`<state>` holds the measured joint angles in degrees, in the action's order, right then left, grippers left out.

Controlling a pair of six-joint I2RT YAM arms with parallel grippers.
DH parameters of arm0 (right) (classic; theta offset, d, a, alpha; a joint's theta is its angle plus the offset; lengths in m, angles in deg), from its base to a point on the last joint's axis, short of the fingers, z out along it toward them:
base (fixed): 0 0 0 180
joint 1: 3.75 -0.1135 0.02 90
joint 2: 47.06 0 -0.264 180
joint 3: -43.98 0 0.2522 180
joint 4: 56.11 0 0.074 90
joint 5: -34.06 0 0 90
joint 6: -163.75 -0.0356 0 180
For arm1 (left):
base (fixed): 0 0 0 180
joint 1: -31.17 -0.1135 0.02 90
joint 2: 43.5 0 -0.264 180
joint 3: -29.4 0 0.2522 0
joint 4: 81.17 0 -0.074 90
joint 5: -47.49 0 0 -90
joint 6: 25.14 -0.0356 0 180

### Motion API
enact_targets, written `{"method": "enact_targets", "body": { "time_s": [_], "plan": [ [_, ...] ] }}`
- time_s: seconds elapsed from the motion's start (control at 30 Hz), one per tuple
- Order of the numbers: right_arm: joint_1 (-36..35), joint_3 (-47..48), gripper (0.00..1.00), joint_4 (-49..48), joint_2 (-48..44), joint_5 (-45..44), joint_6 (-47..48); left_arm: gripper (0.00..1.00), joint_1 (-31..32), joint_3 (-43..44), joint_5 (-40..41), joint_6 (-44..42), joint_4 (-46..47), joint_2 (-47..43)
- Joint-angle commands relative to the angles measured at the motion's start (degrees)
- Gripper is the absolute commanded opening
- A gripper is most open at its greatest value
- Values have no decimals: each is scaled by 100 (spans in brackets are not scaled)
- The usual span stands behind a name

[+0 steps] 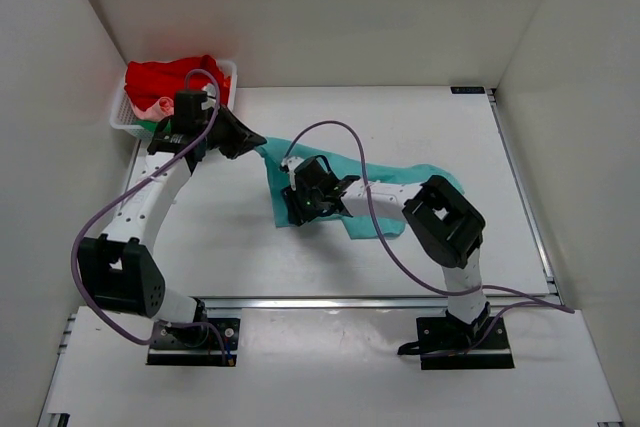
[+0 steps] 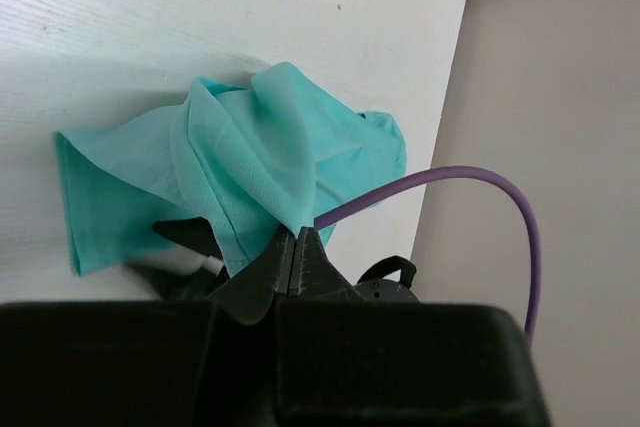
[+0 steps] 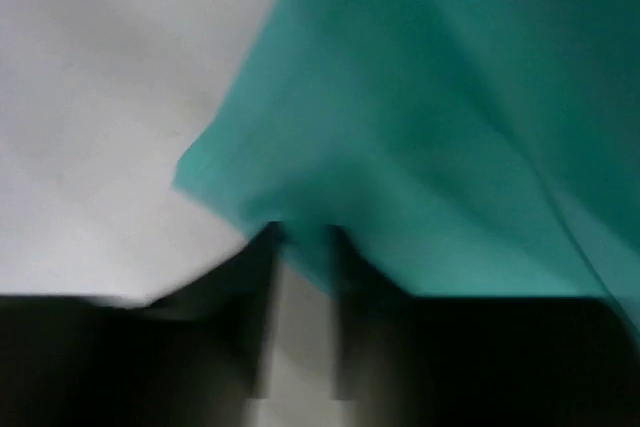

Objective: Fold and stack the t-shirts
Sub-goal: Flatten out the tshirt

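We see the teal t-shirt [image 1: 400, 172] lying bunched and wrinkled on the table [image 1: 400, 112], a little behind the middle, with both arms meeting at its left end. The left gripper [image 1: 252, 140] is at the shirt's far left corner. In the left wrist view its fingers are pressed together with no gap, and this gripper [image 2: 297, 252] has a fold of the teal t-shirt [image 2: 270, 147] pinched at the tips, so the cloth rises from the table to that point.

The right gripper [image 1: 297, 205] sits on the shirt's near left edge, close beside the left one. Its wrist view is blurred. There the teal t-shirt [image 3: 430, 117] fills the upper right, and a tip of it dips between the jaws of the right gripper [image 3: 300, 257]. A narrow pale gap shows between the jaws lower down, so they are not yet clamped on the cloth but only standing around it.

The left arm runs from its base up the left side and bends right at the wrist. The right arm folds at the elbow and stretches low and leftward across the shirt.

At the far left corner a white basket [image 1: 118, 119] holds a red t-shirt [image 1: 165, 77].
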<state>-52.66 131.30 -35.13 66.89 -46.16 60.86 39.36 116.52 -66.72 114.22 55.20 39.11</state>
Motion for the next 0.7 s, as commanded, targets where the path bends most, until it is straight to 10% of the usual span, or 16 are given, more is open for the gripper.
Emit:
{"method": "enact_targets", "body": {
  "time_s": [0.0, 0.07, 0.23, 0.3, 0.37, 0.43, 0.67],
  "plan": [
    [-128, 150, 11, 243, 399, -687, -74, 0, -19, -86, 82, -67, -63, -359],
    [-233, 237, 3, 463, 505, -889, -83, 0, -10, -155, 91, -67, -2, -403],
    [-462, 299, 57, 867, 672, -1329, 66, 0, -63, -208, 162, -76, -98, -579],
    [-585, 483, 63, 1158, 917, -1435, 145, 0, -98, -287, 188, -76, -98, -684],
    [-664, 606, 53, 1509, 1146, -1444, 155, 0, -124, -366, 206, -120, -134, -833],
    [-708, 799, 0, 1850, 1409, -1400, 172, 0, -150, -419, 241, -129, -177, -930],
    [-104, 940, 0, 2416, -116, -1534, -170, 0, -194, 64, 366, -296, -301, -1282]
  ]
}}
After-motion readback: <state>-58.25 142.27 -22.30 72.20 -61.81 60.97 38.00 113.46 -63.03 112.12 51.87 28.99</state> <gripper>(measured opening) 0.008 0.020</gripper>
